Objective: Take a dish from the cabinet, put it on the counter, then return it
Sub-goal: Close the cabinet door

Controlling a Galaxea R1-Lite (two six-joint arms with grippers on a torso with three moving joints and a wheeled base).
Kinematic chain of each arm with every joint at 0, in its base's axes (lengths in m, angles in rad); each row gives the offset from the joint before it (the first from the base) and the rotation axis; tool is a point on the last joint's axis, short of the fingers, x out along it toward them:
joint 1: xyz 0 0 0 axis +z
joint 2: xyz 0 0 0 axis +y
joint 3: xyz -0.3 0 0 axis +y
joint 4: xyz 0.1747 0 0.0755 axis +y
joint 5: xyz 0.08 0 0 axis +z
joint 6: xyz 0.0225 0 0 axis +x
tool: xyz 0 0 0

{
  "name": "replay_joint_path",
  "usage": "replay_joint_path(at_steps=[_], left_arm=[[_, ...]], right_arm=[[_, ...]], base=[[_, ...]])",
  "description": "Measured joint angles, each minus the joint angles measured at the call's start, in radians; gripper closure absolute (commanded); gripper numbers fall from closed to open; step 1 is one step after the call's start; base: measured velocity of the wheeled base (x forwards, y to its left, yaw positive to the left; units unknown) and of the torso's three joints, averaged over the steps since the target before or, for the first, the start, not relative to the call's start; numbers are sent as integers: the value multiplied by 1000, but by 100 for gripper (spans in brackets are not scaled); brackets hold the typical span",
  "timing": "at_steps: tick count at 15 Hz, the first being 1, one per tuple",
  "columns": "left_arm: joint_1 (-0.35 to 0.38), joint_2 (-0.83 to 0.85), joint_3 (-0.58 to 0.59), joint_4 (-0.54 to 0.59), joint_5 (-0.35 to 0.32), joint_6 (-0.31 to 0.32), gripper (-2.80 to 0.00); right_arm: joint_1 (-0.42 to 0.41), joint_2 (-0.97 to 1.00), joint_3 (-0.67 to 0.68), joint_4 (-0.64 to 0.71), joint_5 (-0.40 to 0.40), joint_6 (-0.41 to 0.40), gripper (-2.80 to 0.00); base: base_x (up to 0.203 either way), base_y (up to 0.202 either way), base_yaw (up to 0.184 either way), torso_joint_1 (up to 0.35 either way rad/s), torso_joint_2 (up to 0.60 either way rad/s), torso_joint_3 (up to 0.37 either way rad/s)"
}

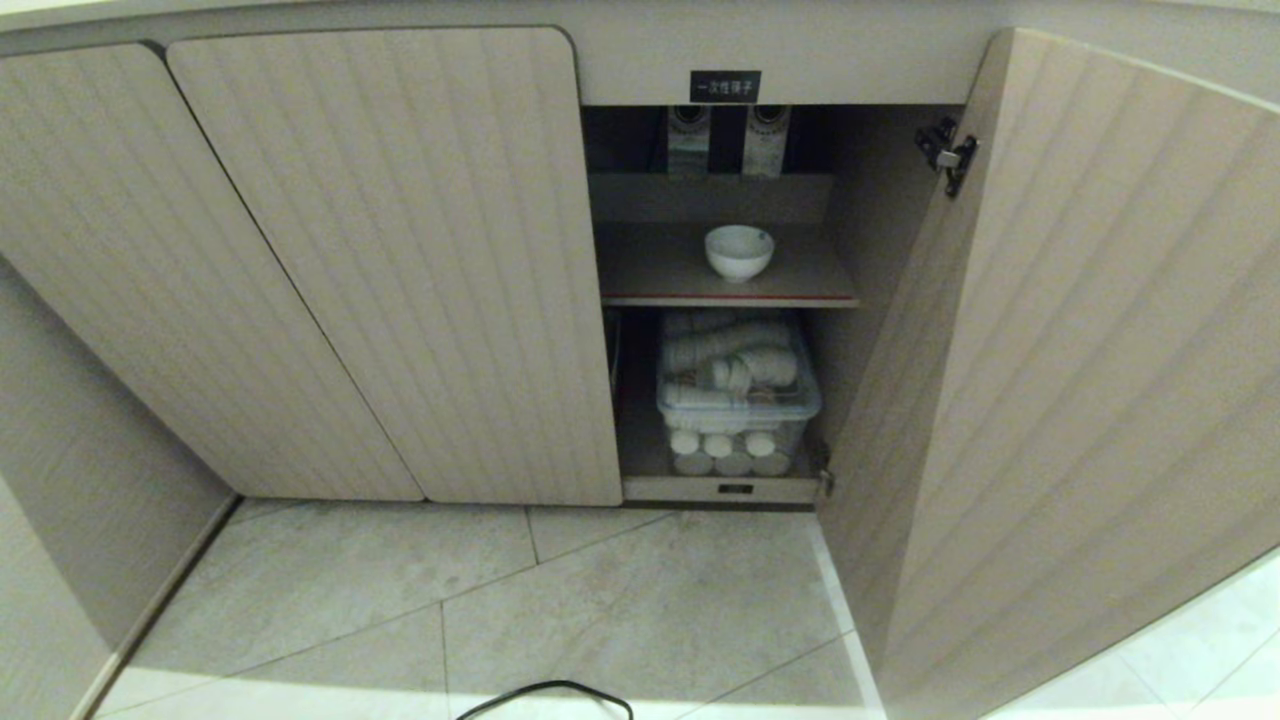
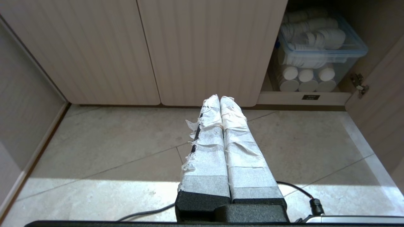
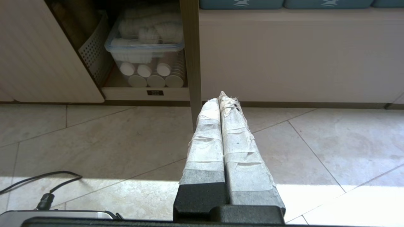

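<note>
Wrist views show my left gripper [image 2: 220, 98] and right gripper [image 3: 219, 96] low above the pale tiled floor [image 1: 620, 610], tape-wrapped fingers [image 2: 232, 126] pressed together, holding nothing. Ahead stands the light beige fluted cabinet [image 1: 400, 260], its right door [image 1: 1080, 380] swung open. On the inner shelf [image 1: 650, 275] sits the small white round ceramic bowl [image 1: 739, 250], upright, alone. Below it is a clear plastic storage box of white cups [image 1: 738, 400]. I judge the bowl light, rigid, smooth and breakable; pinching its rim seems best.
</note>
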Motion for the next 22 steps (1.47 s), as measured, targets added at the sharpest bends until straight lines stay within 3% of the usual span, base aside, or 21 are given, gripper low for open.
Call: replay_joint_path(at_steps=[22], left_arm=[[1,0,0,0,0,-1,0]], right_arm=[[-1,0,0,7,-23,-26,0]], base=[[0,0,0,0,0,0]])
